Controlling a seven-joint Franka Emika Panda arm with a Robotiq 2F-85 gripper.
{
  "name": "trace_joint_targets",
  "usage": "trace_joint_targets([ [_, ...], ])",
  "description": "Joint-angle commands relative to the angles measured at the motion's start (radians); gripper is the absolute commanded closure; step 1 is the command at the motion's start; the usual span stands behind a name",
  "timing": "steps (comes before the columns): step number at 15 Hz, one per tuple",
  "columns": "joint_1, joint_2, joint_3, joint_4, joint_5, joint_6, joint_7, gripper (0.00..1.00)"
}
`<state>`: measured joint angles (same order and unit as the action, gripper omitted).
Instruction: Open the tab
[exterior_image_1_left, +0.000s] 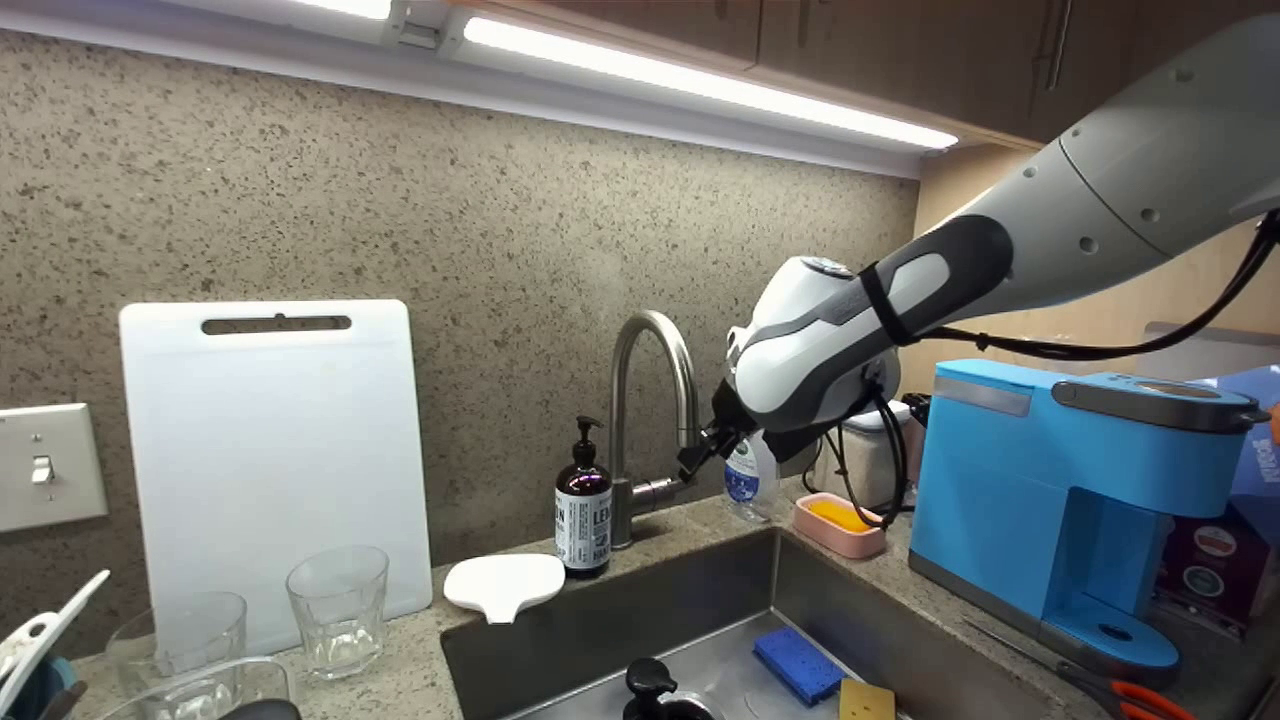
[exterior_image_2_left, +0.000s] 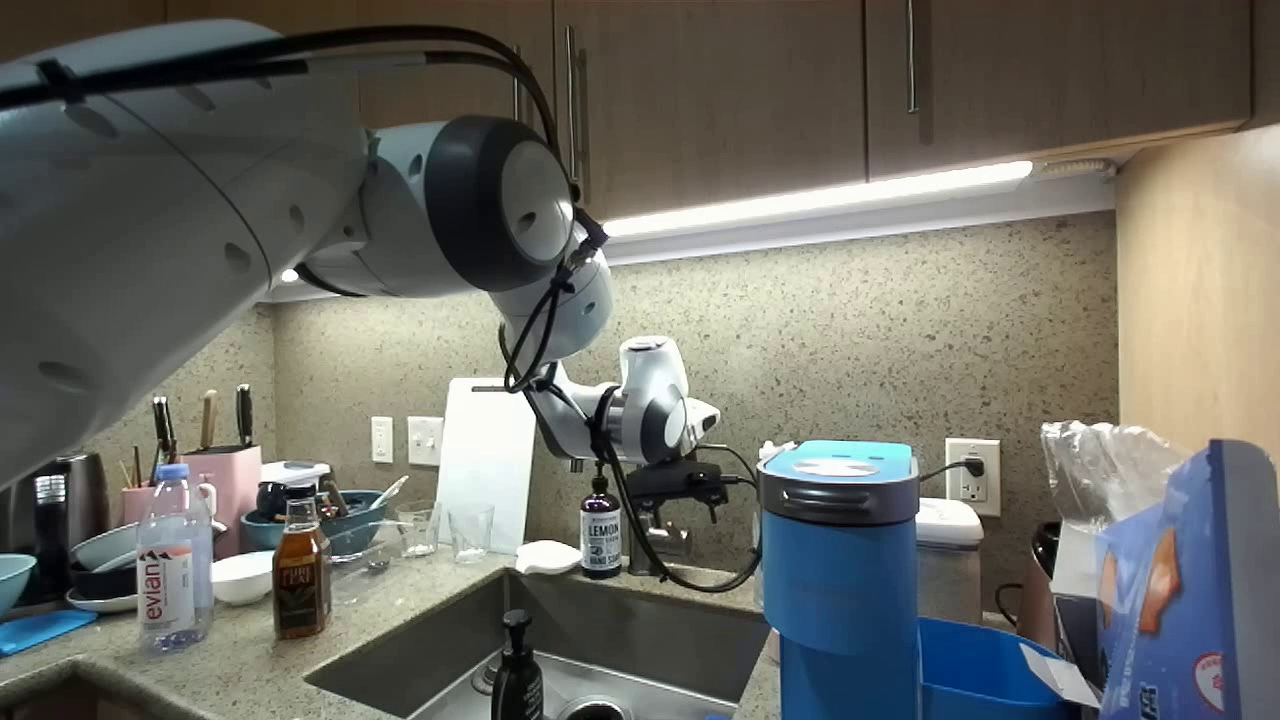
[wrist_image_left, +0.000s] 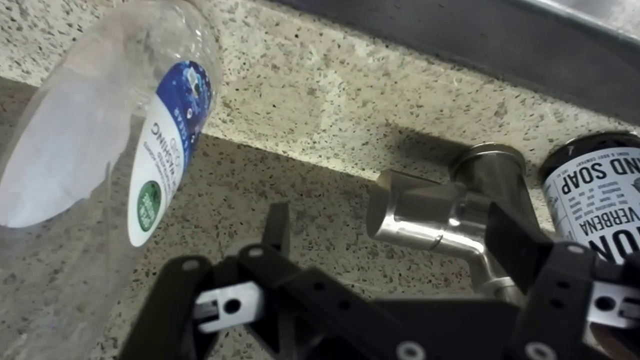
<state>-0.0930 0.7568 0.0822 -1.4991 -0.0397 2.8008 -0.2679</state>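
Observation:
The silver faucet, the tab (exterior_image_1_left: 619, 420), stands behind the sink with its gooseneck arching up and its side handle barrel pointing right in an exterior view. It also shows in an exterior view (exterior_image_2_left: 670, 540), mostly hidden by the arm. In the wrist view its handle barrel (wrist_image_left: 425, 215) lies between the fingers, nearer the right finger. My gripper (wrist_image_left: 395, 232) is open and empty, its fingers wide apart. In an exterior view the gripper (exterior_image_1_left: 705, 455) is just right of the spout and slightly above the handle. Whether a finger touches the faucet I cannot tell.
A dark soap bottle (exterior_image_1_left: 583, 510) stands close left of the faucet. A clear washing-liquid bottle (wrist_image_left: 170, 150) stands on the other side. A pink sponge holder (exterior_image_1_left: 840, 525) and a blue coffee machine (exterior_image_1_left: 1010, 480) are to the right. The sink (exterior_image_1_left: 690, 590) lies in front.

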Motion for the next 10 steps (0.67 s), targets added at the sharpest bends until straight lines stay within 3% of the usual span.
trace_joint_targets([
  [1, 0.025, -0.028, -0.041, -0.034, -0.019, 0.049, 0.044, 0.0],
  [10, 0.012, 0.02, -0.027, 0.024, 0.0, -0.01, 0.041, 0.0],
])
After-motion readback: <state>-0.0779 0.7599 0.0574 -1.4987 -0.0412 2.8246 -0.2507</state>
